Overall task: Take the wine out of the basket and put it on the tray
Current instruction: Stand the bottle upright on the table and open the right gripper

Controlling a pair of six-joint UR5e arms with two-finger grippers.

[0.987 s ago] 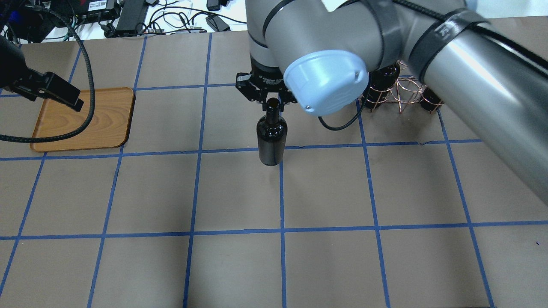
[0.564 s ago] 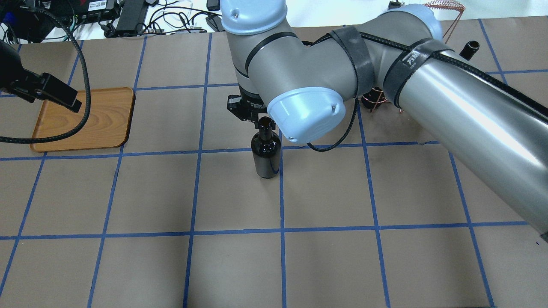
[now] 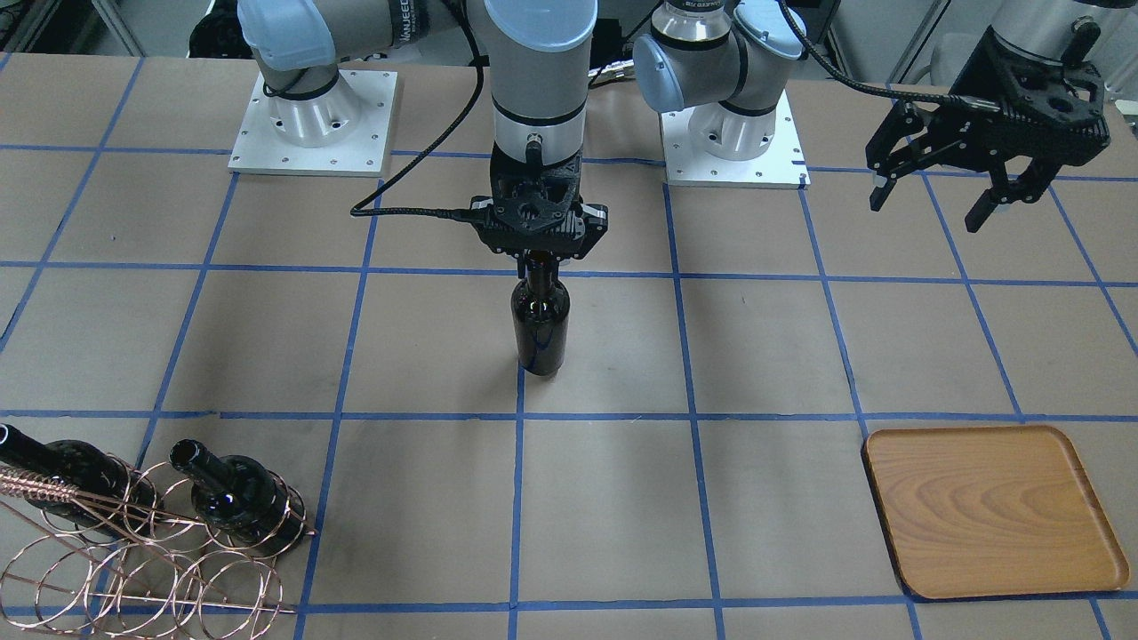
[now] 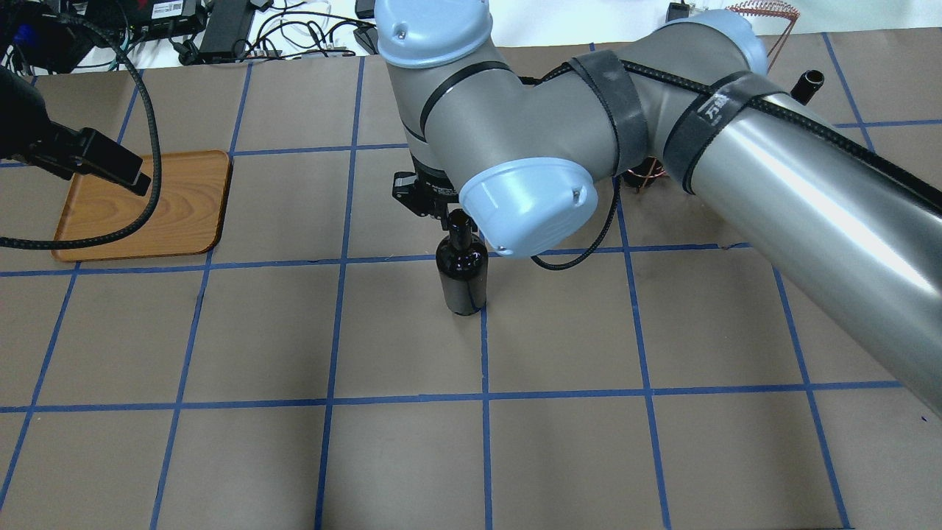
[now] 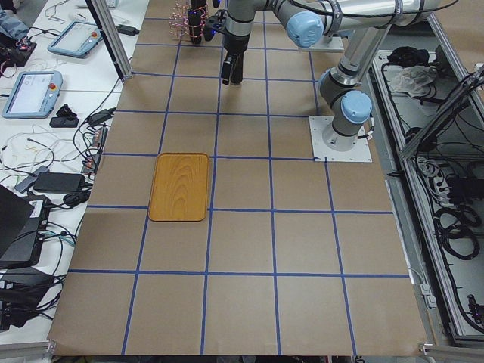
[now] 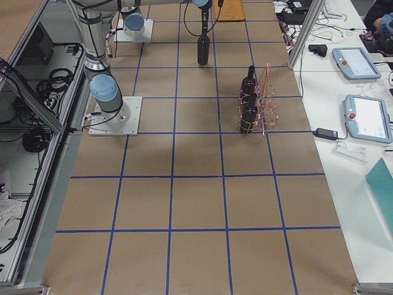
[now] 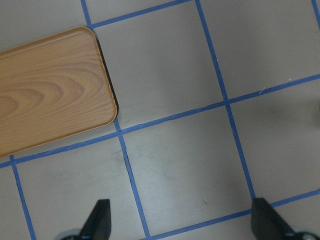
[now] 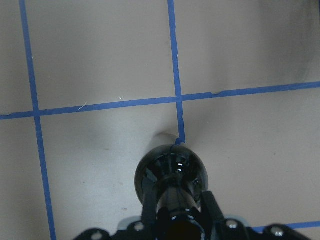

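Note:
My right gripper (image 3: 538,258) is shut on the neck of a near-black wine bottle (image 3: 540,324) and holds it upright at the table's middle. Its base is at or just above the paper, and I cannot tell which. The overhead view shows the bottle (image 4: 461,276) under my right gripper (image 4: 450,213), and the right wrist view shows it (image 8: 172,175) from above. The wooden tray (image 3: 991,511) lies empty on my left side (image 4: 184,199). My left gripper (image 3: 927,209) hangs open and empty, its fingers (image 7: 97,220) wide apart beside the tray (image 7: 45,95). The copper wire basket (image 3: 142,551) holds two more bottles (image 3: 240,498).
The basket (image 6: 265,98) stands near the table's far right edge, its coiled handle (image 4: 762,9) rising past the edge. Cables and power bricks (image 4: 221,29) lie beyond the far edge. My right arm's upper link (image 4: 809,199) spans the right half of the table.
My right gripper has moved the bottle a little toward the robot's side. The arm has shifted only slightly. My left gripper has hardly moved.

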